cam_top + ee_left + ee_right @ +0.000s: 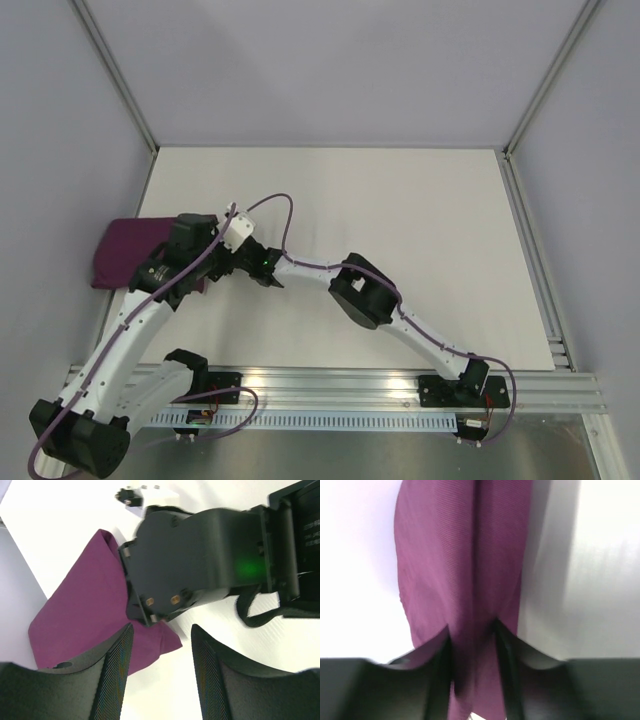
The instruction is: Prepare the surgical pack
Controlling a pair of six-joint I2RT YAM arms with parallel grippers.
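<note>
Cloth being released by right end effector; overhead hides contact.

Robot lab cell; white table, grey panel walls, aluminium rail

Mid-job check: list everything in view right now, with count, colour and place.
cloth: one, dark purple, left edge of the table, partly under the arms
table: one, white, fills the enclosure floor
rail: one, silver, near edge, carrying both arm bases
cables: two, purple, one along each arm
left gripper: one, black, open, nothing between the fingers, over the table beside the cloth
right gripper: one, black, part open and opening, a fold of the cloth between the fingers
</note>
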